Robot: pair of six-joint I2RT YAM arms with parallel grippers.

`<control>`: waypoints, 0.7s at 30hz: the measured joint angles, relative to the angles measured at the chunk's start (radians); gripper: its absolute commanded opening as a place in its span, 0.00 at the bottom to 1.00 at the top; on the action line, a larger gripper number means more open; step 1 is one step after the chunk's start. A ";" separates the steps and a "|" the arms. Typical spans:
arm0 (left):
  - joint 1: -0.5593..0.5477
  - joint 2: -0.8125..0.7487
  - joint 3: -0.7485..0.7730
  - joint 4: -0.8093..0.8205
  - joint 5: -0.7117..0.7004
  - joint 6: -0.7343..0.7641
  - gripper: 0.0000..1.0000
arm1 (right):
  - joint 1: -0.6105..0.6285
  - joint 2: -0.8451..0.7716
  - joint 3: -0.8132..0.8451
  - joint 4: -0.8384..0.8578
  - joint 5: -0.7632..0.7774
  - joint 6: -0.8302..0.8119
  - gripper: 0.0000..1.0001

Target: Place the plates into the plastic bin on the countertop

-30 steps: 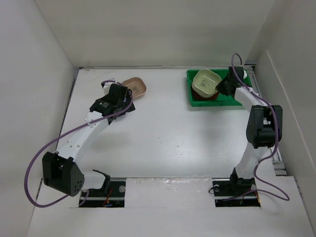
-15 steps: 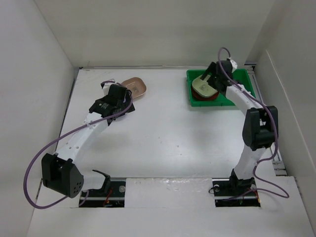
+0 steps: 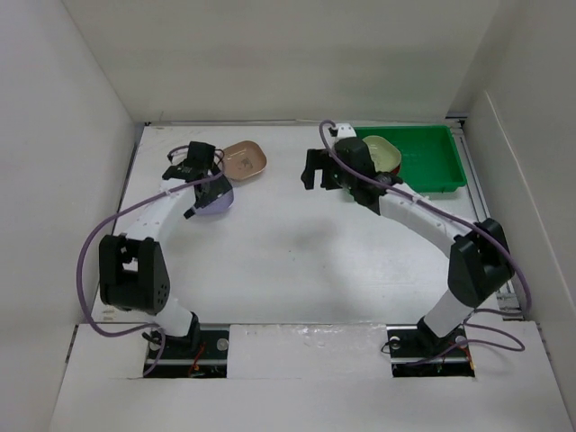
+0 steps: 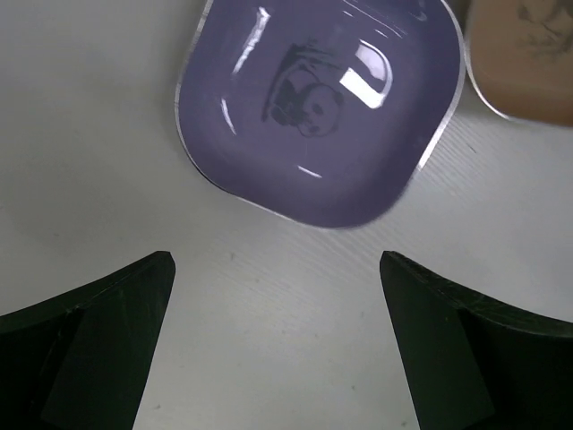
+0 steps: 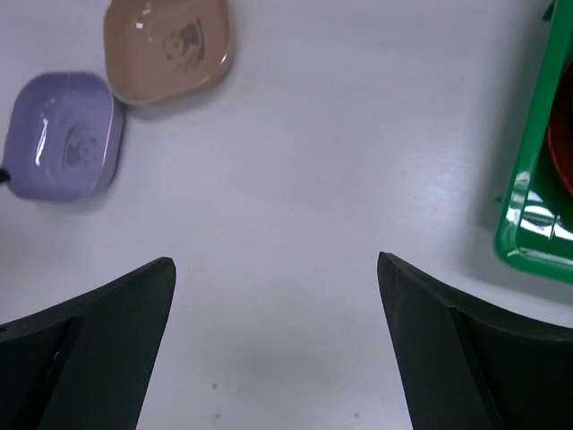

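A lilac plate lies on the white countertop, with a tan-brown plate just behind and right of it. My left gripper hovers open beside the lilac plate, nothing between its fingers. My right gripper is open and empty over bare countertop, left of the green plastic bin. In the bin a cream plate rests on a red plate, half hidden by the right arm. The right wrist view also holds the lilac plate and the tan-brown plate.
White walls close in the countertop at the left, back and right. The bin sits against the back right corner. Purple cables loop off both arms.
My right gripper opened, left the cream plate in the bin and swung left over the countertop. The left arm came down a little, uncovering more of the lilac plate.
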 measured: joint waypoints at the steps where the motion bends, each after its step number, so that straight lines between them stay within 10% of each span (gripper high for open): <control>1: 0.027 0.023 0.001 0.002 0.000 -0.016 1.00 | 0.008 -0.024 -0.031 0.000 -0.012 -0.007 1.00; 14: 0.138 0.271 0.011 0.058 -0.032 -0.240 0.97 | 0.186 -0.121 -0.208 0.033 -0.157 -0.071 1.00; 21: 0.190 0.308 -0.027 0.077 -0.088 -0.312 0.38 | 0.193 -0.130 -0.251 0.034 -0.176 -0.073 1.00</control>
